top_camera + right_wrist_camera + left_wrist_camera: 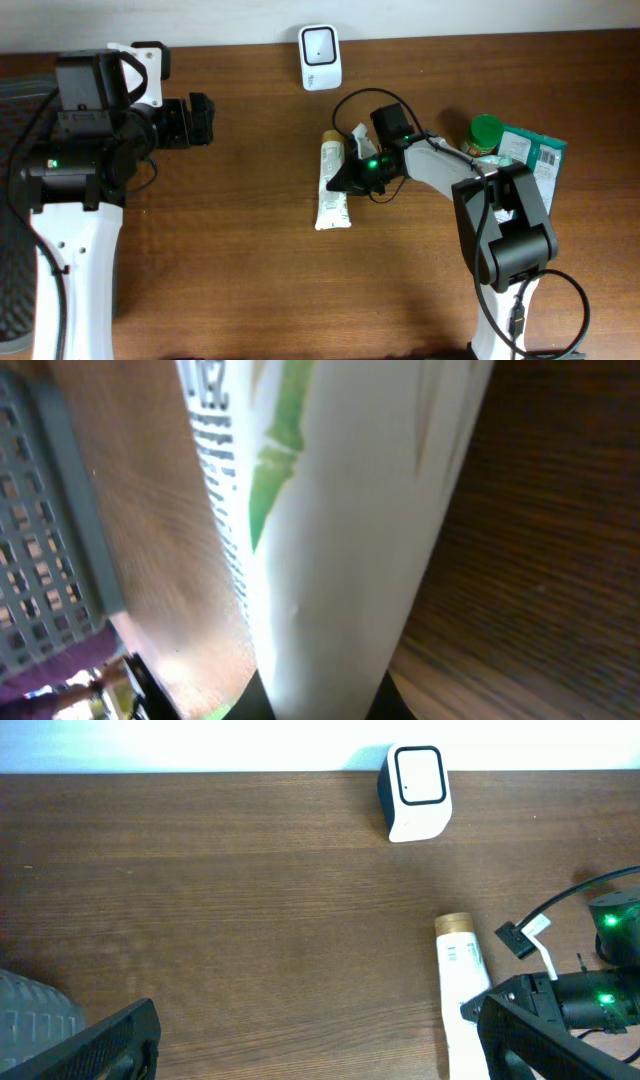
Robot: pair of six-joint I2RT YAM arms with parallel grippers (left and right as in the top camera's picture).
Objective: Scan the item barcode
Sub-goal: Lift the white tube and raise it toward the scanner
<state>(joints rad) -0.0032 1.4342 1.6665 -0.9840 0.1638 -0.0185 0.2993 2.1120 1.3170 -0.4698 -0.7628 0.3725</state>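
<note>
The item is a white tube (331, 190) with a tan cap and green print, lying on the wooden table. My right gripper (347, 179) is shut on its middle from the right side. In the right wrist view the tube (340, 510) fills the frame, and the right gripper (325, 708) has a dark jaw pressed on each side of it. The white barcode scanner (320, 58) stands at the table's back edge, beyond the tube. My left gripper (201, 120) hovers open at the left, holding nothing. The left wrist view shows the scanner (415, 792) and the tube (462, 990).
A green-lidded jar (485, 133) and a teal packet (537, 155) lie at the right behind the right arm. A grey mesh basket (14, 250) sits off the table's left edge. A black cable (352, 100) loops between scanner and right gripper.
</note>
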